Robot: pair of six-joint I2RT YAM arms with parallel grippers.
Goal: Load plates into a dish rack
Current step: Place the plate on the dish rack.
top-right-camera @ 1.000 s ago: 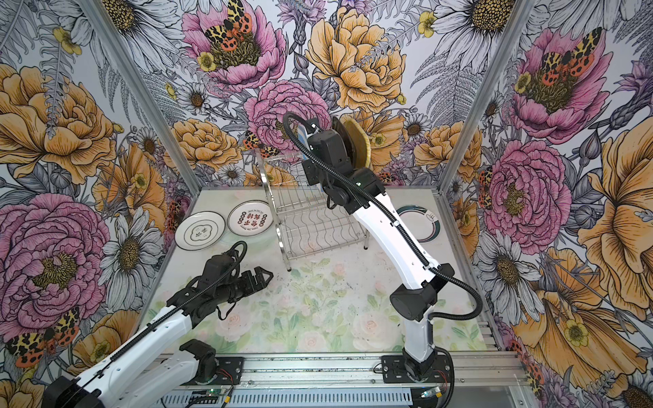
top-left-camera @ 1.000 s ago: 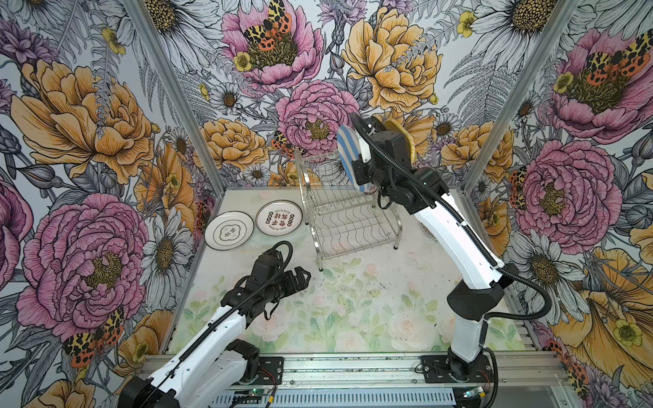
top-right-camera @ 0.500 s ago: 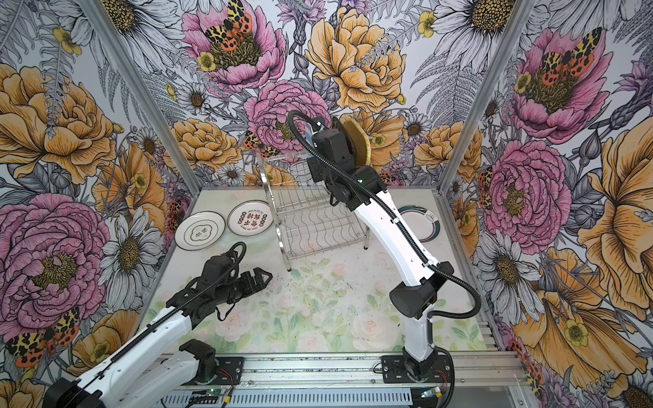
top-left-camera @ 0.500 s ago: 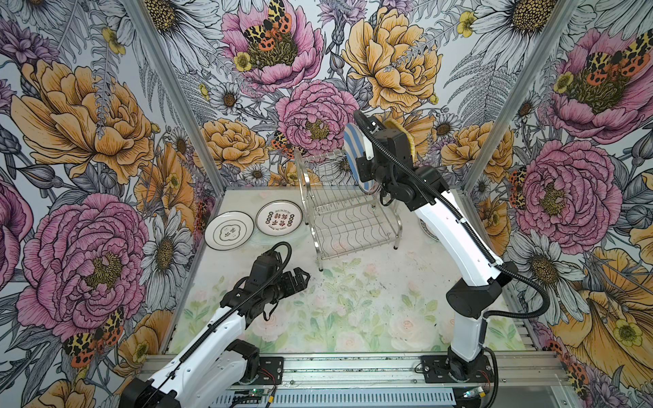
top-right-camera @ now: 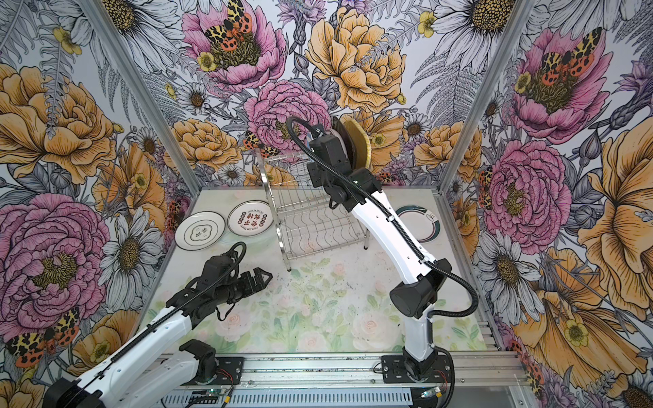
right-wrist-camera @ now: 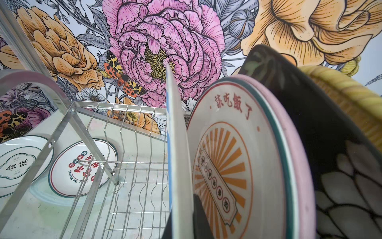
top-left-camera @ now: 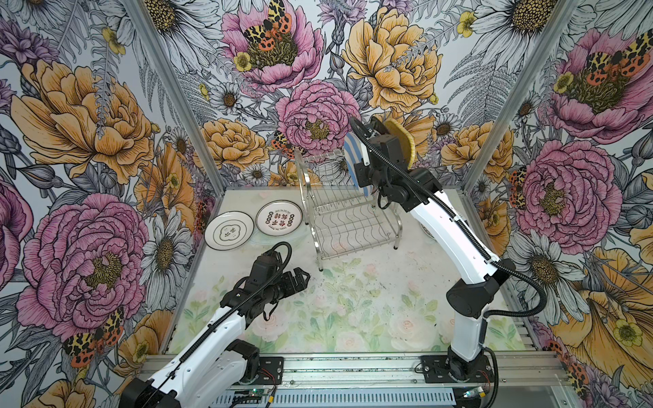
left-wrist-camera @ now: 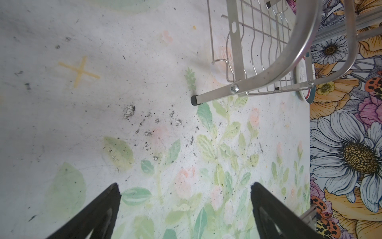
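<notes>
- Eight plates in all: five stand on edge at the upper tier of the dish rack (top-left-camera: 346, 219), and three lie flat on the table (top-left-camera: 353, 300).
- The upright row runs blue-striped plate (top-left-camera: 353, 155), orange-sunburst plate (right-wrist-camera: 227, 165), pink plate (right-wrist-camera: 297, 165), black flowered plate (right-wrist-camera: 341, 165), yellow woven-look plate (top-left-camera: 401, 141).
- The sunburst plate carries red characters, 該吃飯了; its banner writing is too small to read.
- Two white plates lie on the left arm's side of the rack. One (right-wrist-camera: 18, 163) reads 食味; the other (right-wrist-camera: 82, 167) has red characters and an English line ending "the Moment".
- One teal-rimmed plate (top-right-camera: 422, 226) lies flat on the other side, partly behind the right arm.
- The right gripper (right-wrist-camera: 182, 223) pinches the blue-striped plate by its edge.
- The left gripper (left-wrist-camera: 184, 186) hovers over the table near a rack foot, jaws spread wide and empty.
</notes>
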